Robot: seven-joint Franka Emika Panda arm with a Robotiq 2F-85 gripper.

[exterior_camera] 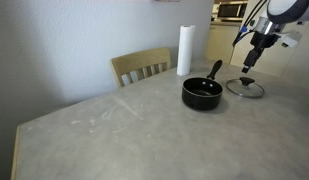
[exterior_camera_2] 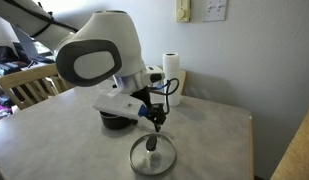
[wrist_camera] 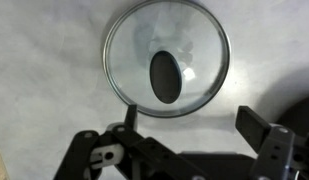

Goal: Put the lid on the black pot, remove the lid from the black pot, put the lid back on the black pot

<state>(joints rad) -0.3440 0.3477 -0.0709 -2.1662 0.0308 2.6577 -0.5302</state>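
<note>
The lid (exterior_camera: 245,88) lies flat on the table (exterior_camera: 114,130), just beside the pot (exterior_camera: 202,93) (which stands uncovered, near a paper-towel roll (exterior_camera: 184,50)). The gripper (exterior_camera_2: 156,126) hangs directly above the lid, apart from it, jaws spread wide and holding nothing.

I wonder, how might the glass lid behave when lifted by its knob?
The lid looks rigid, and its glass is probably fragile if dropped. The small dark knob may slip or let it tilt. Lying flat, it seems unlikely to roll.
</note>
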